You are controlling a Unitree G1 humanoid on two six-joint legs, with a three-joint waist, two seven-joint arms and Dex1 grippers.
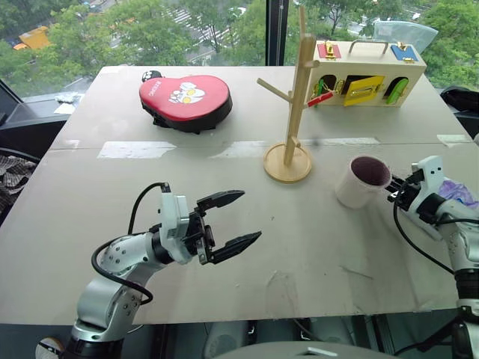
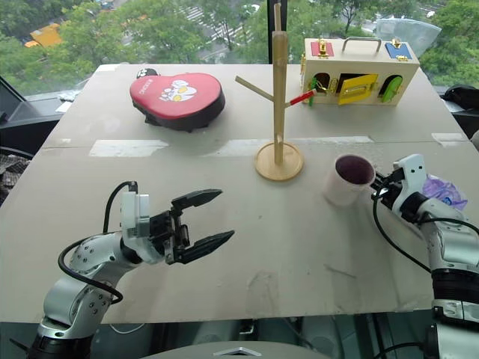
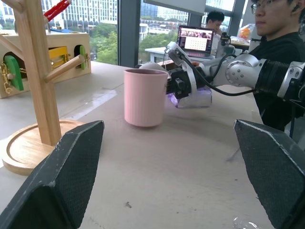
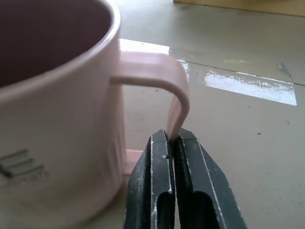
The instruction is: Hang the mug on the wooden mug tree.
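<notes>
We hold the mug by its handle, tree beyond the fingertips

Head view: our right gripper meets the upright pale pink ceramic mug with dark inside; past it stands the tall light-wood mug tree; the left gripper gapes wide, empty, farther off.
Right wrist view: the black fingers pinch the handle, mug body beside them.

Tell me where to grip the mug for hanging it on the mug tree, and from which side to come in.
Grip the mug by its handle, coming from the robot's right, the side facing away from the mug tree. The mug stands upright with the handle pointing that way, and the thin loop fits between the fingers. The right gripper is already shut on the handle's outer edge there.
</notes>
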